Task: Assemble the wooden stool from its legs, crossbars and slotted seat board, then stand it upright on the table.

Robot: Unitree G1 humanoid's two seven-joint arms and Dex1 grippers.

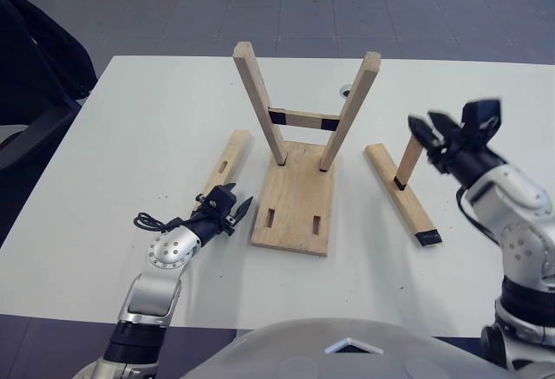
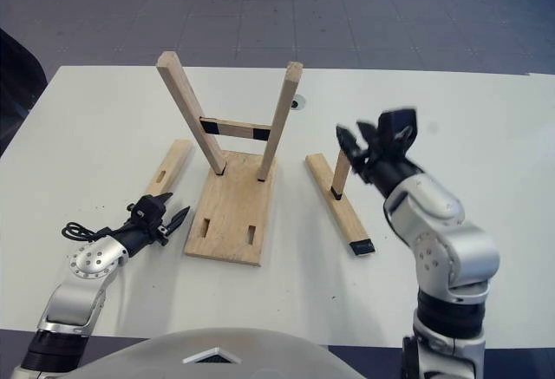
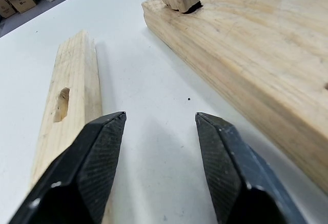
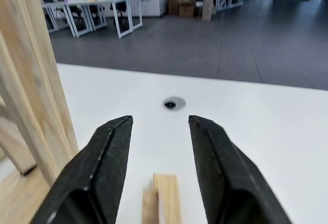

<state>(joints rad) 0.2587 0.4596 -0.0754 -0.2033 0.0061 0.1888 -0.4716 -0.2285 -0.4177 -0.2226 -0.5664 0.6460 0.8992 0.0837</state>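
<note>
The slotted seat board (image 1: 293,210) lies flat mid-table. Two legs (image 1: 260,101) stand in its far slots, joined by a crossbar (image 1: 303,120). Left of the board a loose slotted leg (image 1: 227,163) lies flat. To the right another leg (image 1: 401,195) lies flat with a short crossbar (image 1: 408,162) standing upright in it. My left gripper (image 1: 238,197) is open, low over the table between the loose leg (image 3: 72,96) and the seat board (image 3: 246,55). My right gripper (image 1: 444,127) is open just above the upright crossbar's top end (image 4: 166,198).
A round cable hole (image 1: 345,91) sits in the white table (image 1: 156,127) behind the stool. A dark chair (image 1: 35,75) stands off the table's left edge. Bare tabletop lies in front of the seat board and at the far left.
</note>
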